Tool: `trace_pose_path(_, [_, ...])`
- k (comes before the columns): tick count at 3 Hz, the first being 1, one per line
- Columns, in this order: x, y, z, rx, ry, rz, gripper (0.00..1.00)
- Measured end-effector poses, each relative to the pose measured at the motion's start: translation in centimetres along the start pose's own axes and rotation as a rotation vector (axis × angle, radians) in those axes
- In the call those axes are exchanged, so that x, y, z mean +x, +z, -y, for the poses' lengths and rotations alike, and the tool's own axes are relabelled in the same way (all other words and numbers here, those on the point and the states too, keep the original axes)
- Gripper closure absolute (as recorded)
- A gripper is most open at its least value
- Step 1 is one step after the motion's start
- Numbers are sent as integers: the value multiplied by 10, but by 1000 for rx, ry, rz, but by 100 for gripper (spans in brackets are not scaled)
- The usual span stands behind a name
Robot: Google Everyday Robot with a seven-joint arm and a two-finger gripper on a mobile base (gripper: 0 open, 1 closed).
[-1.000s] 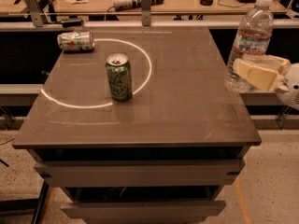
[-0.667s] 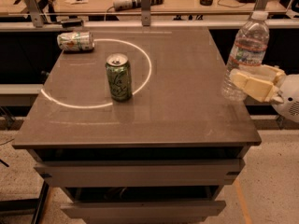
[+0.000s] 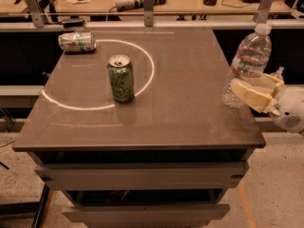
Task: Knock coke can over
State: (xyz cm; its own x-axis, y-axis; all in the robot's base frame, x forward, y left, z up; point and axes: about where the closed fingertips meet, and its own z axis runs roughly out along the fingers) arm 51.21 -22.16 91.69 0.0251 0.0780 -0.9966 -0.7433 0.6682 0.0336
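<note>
No red can shows. A green can (image 3: 120,78) stands upright in the middle of the table, on a white ring (image 3: 147,70). A pale silver can (image 3: 77,41) with red and green marks lies on its side at the far left corner. I cannot tell which one is the coke can. My gripper (image 3: 259,93) is at the table's right edge, far to the right of both cans. Its beige fingers (image 3: 249,96) are closed around the lower part of a clear water bottle (image 3: 249,61).
The water bottle is held in my gripper at the dark table's right edge. A bench (image 3: 180,4) with cables and tools runs behind the table. Drawers (image 3: 142,177) sit under the tabletop.
My gripper has moved down and slightly left along the table's right edge. The water bottle has shifted the same way with it. Both cans stay put.
</note>
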Motion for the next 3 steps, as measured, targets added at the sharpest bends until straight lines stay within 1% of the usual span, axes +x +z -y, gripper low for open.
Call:
trace_pose_path(1, [2,0,-6,-30,-27,19,100])
trace_pose_path(2, [8,-2,-12,-69,-46,1,100])
trace_pose_path(3, [18,-8,-18,-99,-46,-27,100])
